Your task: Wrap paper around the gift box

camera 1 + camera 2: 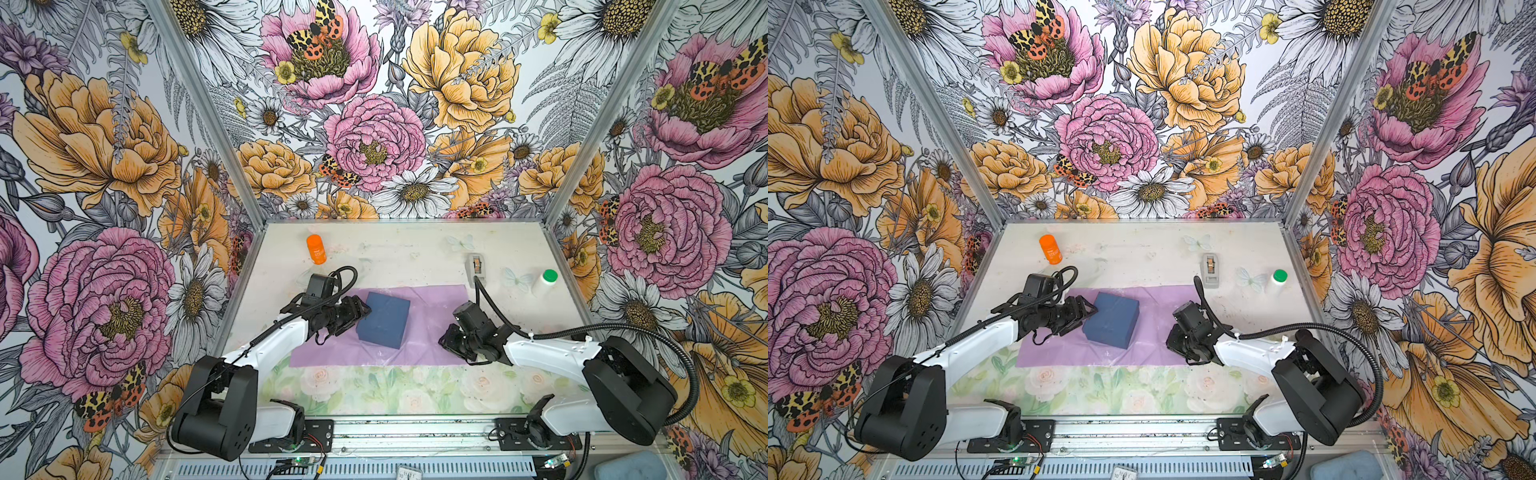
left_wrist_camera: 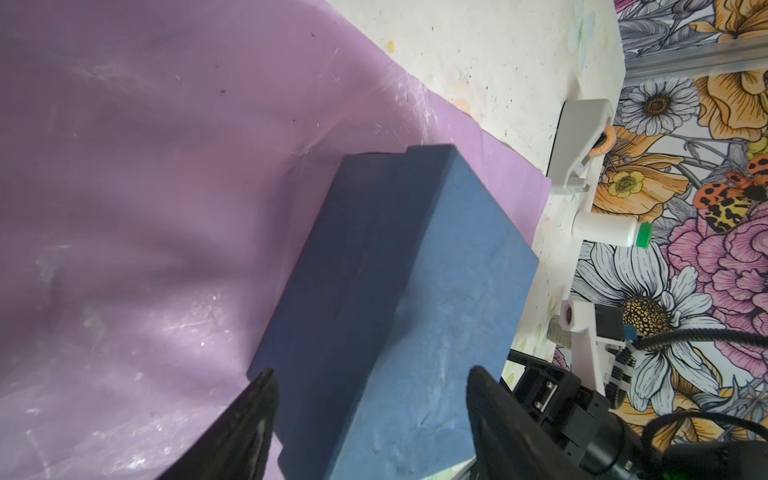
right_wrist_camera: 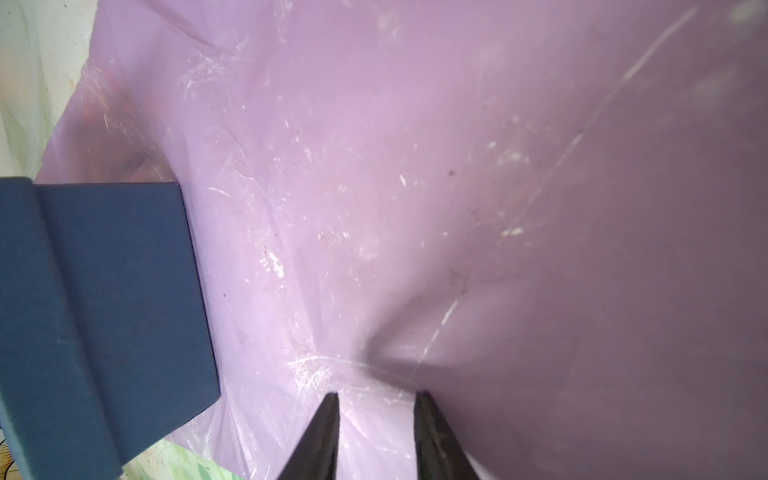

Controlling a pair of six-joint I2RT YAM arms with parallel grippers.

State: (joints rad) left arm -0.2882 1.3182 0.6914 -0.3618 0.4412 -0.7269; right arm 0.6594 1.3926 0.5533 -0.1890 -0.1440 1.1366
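Note:
The navy gift box [image 1: 384, 318] sits skewed on the middle of the lilac paper [image 1: 432, 316], which lies flat on the table in both top views. My left gripper [image 1: 359, 318] is at the box's left end. In the left wrist view its jaws stand wide with the gift box [image 2: 395, 291] filling the gap, not yet shut on it. My right gripper [image 1: 444, 343] is low over the paper's right part, apart from the box. In the right wrist view the right gripper [image 3: 376, 395] has a narrow gap, with its tips on the paper [image 3: 415, 187], which puckers just ahead of them.
An orange bottle [image 1: 316, 249] stands at the back left. A grey tape dispenser [image 1: 476, 268] and a white bottle with a green cap [image 1: 546, 281] stand at the back right, behind the right arm. Floral walls close in three sides.

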